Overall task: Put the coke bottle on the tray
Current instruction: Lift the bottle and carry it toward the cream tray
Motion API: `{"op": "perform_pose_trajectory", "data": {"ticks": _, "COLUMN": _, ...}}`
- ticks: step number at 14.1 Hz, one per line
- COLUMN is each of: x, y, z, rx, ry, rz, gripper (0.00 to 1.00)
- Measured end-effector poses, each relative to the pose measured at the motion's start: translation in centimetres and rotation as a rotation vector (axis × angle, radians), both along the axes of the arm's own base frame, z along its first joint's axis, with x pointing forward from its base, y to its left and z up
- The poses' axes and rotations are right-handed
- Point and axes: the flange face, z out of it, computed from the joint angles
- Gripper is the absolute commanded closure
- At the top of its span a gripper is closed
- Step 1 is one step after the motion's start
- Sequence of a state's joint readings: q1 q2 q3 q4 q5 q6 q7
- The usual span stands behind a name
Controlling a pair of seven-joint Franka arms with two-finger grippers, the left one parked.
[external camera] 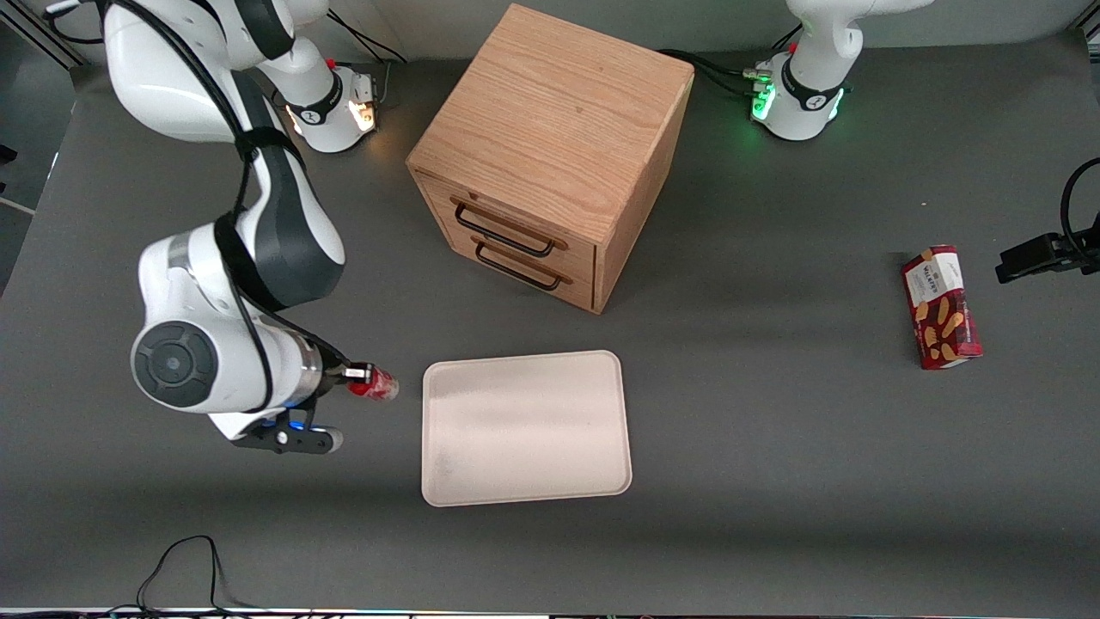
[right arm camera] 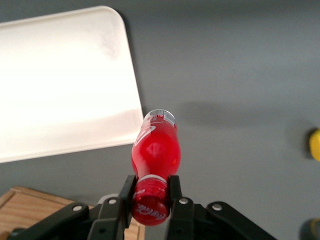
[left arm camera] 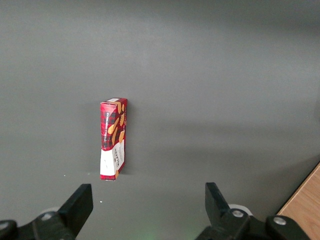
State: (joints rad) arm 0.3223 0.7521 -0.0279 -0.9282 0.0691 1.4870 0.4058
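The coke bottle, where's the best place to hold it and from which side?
By the neck just under the cap, from the cap end, as the gripper holds it now. The coke bottle narrows there, so the fingers close under the cap, leaving the base free to go down on the tray.

"Walkers" on the red snack box [external camera: 942,307].
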Motion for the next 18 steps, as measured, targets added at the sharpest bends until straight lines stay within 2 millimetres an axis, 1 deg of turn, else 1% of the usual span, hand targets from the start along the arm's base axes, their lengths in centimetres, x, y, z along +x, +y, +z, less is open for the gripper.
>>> {"op": "perform_pose_trajectory", "data": {"ticks": 3, "x": 0.9, "y": 1.8, "z": -2.4, "rx": 0.028, "ry": -0.038, "rz": -0.010, "gripper": 1.00}}
{"op": "perform_pose_trajectory", "data": {"ticks": 7, "x": 1.9, "y": 3.0, "z": -4.7, "rx": 0.046, "ry": -0.081, "rz": -0.018, "gripper": 1.00}}
{"op": "perform_pose_trajectory", "data": {"ticks": 11, "x": 2.4, "y": 4.4, "z": -6.8, "rx": 0.053, "ry": -0.111, "rz": -0.038, "gripper": 1.00}}
{"op": "perform_pose_trajectory", "data": {"ticks": 13, "x": 2.8, "y": 4.6, "z": -7.4, "rx": 0.059, "ry": -0.131, "rz": -0.045, "gripper": 1.00}}
{"op": "perform_pose_trajectory", "data": {"ticks": 16, "x": 3.4, "y": 4.7, "z": -7.7, "rx": 0.070, "ry": -0.175, "rz": -0.102, "gripper": 1.00}}
{"op": "perform_pose_trajectory", "data": {"ticks": 18, "x": 3.7, "y": 4.8, "z": -8.4, "rx": 0.074, "ry": -0.190, "rz": -0.125, "gripper": 1.00}}
